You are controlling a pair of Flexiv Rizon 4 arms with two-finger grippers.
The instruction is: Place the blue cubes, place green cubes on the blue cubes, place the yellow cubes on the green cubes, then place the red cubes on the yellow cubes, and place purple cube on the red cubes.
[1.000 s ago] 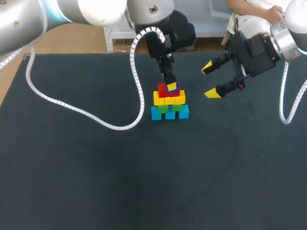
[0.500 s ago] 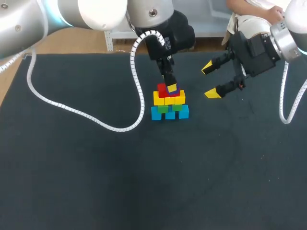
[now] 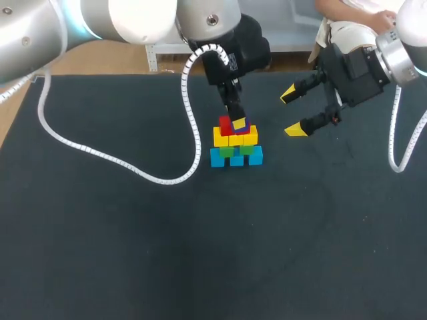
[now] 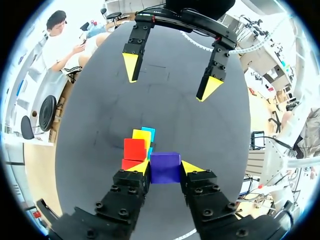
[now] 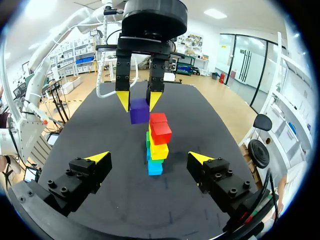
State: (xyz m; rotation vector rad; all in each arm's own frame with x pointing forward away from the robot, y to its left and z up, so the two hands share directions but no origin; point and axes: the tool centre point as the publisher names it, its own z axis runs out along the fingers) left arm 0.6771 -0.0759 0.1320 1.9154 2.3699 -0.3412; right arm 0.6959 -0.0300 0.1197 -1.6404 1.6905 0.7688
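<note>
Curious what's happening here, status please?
Left gripper shut on purple cube, beside red cube at stack top. Right gripper open, empty, standing clear. Nothing blocking.

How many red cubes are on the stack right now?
2, side by side atop the yellow cubes: one red cube nearer in the right wrist view, the other behind it. None seems hidden.

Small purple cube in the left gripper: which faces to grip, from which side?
Take the small purple cube on two opposite side faces, coming from above, as the left gripper does: one yellow tip on each. The faces are flat and parallel, and the red cubes sit close beside it, so a sideways approach would likely hit them.
</note>
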